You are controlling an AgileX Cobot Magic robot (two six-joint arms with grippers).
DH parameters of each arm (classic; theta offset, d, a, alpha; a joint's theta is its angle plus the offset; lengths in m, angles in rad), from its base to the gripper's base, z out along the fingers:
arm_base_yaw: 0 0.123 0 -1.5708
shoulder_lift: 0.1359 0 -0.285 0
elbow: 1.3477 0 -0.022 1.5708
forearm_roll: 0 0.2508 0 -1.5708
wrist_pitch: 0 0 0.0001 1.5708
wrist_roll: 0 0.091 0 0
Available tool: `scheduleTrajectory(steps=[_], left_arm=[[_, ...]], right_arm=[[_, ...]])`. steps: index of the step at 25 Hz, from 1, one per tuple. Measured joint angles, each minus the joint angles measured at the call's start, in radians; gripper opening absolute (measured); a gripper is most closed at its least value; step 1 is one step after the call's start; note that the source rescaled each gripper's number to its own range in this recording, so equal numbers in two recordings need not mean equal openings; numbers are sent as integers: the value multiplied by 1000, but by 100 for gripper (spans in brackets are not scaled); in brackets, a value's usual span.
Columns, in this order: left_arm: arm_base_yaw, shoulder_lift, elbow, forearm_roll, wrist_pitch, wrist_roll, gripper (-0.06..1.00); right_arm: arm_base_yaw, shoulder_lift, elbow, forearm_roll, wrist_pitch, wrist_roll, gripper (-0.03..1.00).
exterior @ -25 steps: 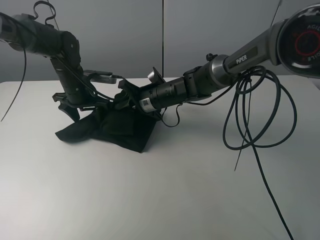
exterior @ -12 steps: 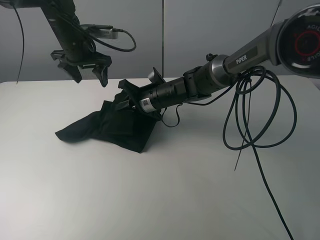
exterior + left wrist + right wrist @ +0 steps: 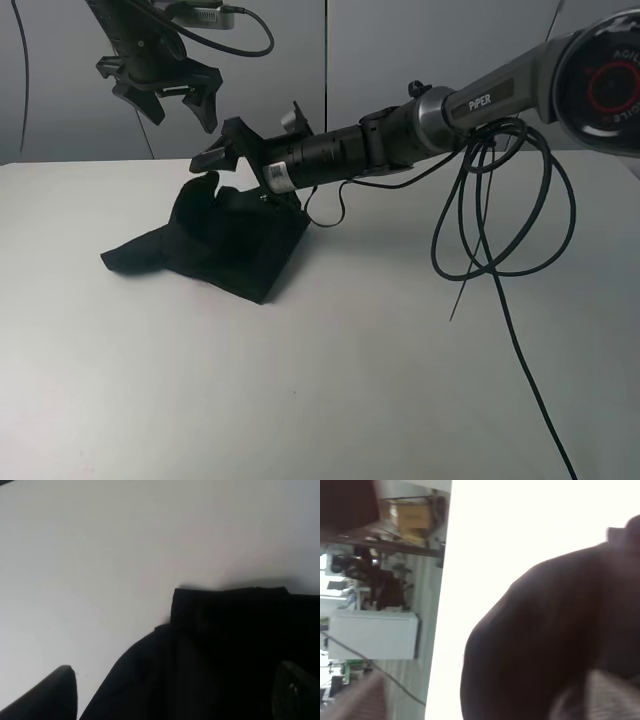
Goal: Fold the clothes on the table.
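Exterior high view: two arms over one garment, read from the robot's left side across.
Left gripper [image 3: 182, 103]: raised well above the cloth, jaws spread wide and pointing down, nothing between them. Its wrist view confirms this: two dark fingertips far apart at the frame edges, only cloth and tabletop between.
Garment: black short-sleeved cotton T-shirt [image 3: 225, 243], lying below and slightly to the right of the left gripper, as a bunched, partly doubled heap. One thin flap trails out flat on the far left side; the right-hand part is thicker and ends in a rough straight edge. Printed side not visible, so orientation cannot be told.
Right gripper [image 3: 222, 155]: reaching across the middle, hovering just above the top of the heap. Jaws look parted; a peak of cloth stands up directly beneath them. Cannot tell whether that peak touches a fingertip; nothing looks pinched. Right wrist view is too blurred to settle it.
Surface: plain white flat tabletop [image 3: 330, 390], otherwise bare apart from hanging black cables [image 3: 500, 220] on the right.
Progress (judgement): early to middle. Some layers overlap, but the outline is irregular and lumpy, no neat rectangle.
Remaining (judgement): flatten the raised peak, tuck the trailing left flap in, square the edges.
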Motion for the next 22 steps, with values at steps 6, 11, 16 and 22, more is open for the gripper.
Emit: scheduleTrajectory(steps=[6,11,16,22], left_arm=[[0,0,0,0,0,7,100],[0,0,0,0,0,11,100],[1,0,0,6,0,54,100],[21,-11,0,6,2,59,100]], right_arm=[[8,0,-22,2,16,-6,100],[10,0,-22,-22,28,-19,100],[12,-10,-22,-234,16,17,100],[6,-122,-22,-698,-126,208,100]])
